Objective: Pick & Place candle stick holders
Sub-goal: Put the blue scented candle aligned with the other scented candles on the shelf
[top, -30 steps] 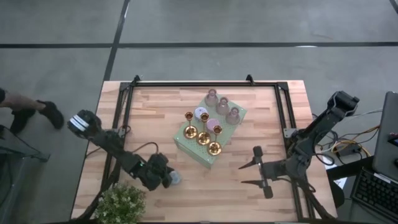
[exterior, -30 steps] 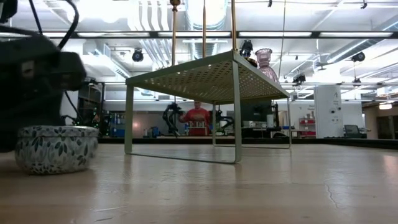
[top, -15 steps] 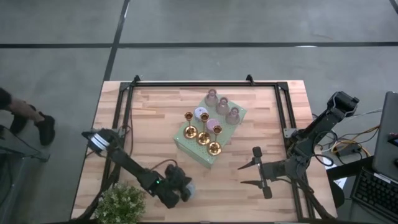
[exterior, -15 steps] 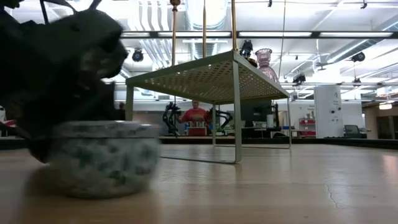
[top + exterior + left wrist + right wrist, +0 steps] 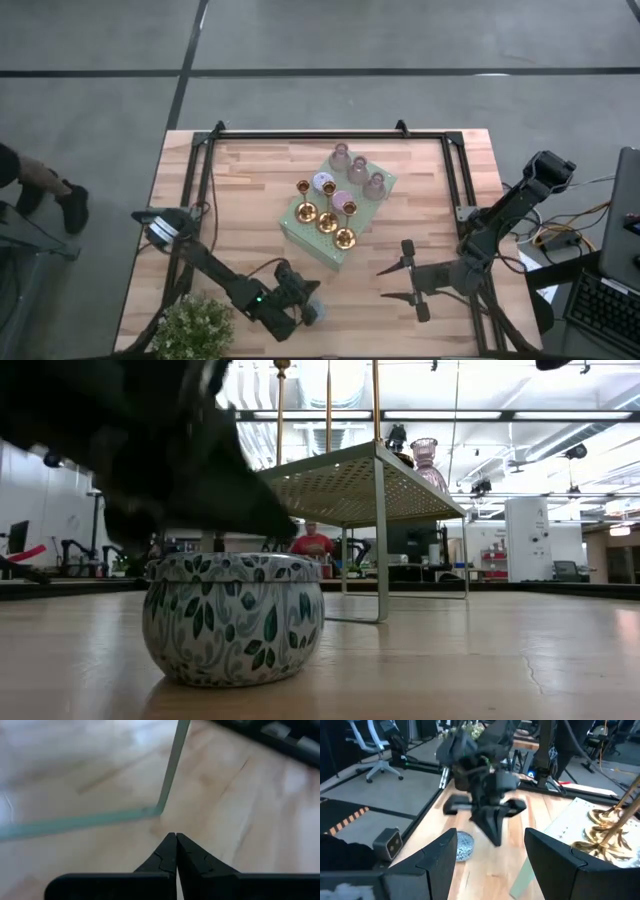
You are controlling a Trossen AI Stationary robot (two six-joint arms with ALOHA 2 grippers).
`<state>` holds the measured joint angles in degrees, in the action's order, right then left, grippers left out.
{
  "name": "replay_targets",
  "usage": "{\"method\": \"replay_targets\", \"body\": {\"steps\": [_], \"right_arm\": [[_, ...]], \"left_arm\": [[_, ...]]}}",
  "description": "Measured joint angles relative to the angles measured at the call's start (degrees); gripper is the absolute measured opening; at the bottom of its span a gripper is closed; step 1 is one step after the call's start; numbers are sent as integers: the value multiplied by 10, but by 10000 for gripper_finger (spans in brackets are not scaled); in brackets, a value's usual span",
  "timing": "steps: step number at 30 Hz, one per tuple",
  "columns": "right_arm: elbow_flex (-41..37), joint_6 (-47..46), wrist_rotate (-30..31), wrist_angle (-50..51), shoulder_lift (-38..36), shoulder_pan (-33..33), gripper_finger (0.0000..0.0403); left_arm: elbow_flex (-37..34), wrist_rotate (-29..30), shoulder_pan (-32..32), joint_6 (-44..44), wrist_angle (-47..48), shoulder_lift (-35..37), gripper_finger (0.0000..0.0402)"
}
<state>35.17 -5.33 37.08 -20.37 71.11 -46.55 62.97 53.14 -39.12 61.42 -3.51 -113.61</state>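
Gold candlesticks [image 5: 327,215], 3 of them, are seen from above standing on a pale-green perforated stand [image 5: 300,238] in the middle of the wooden desk [image 5: 250,190], with squat pastel holders [image 5: 358,170] beside them on the same surface. Only the low view reveals that this stand is raised on thin legs, with open space beneath. A leaf-patterned round tin [image 5: 233,618] is shown large there, resting on the desk; in the high view it is a small round thing touching the left tool [image 5: 305,302] near the front edge, beside a leafy plant [image 5: 195,328]. The left wrist view shows that tool's fingers [image 5: 165,857] pressed together with nothing between them. The right tool [image 5: 397,283] is held spread wide over the desk's front right area, well apart from the stand.
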Motion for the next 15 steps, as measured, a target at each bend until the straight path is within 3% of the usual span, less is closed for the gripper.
{"method": "replay_targets", "body": {"steps": [5, 11, 15], "right_arm": [[38, -7, -37, 0, 58, 13, 224], [110, -6, -138, 5, 139, 38, 224], [167, -5, -167, 42, 183, 51, 226]], "left_arm": [[-4, 42, -5, -69, 3, 45, 7], [-33, 30, -8, -132, 1, 113, 4], [-85, 35, -16, -145, -28, 169, 3]]}}
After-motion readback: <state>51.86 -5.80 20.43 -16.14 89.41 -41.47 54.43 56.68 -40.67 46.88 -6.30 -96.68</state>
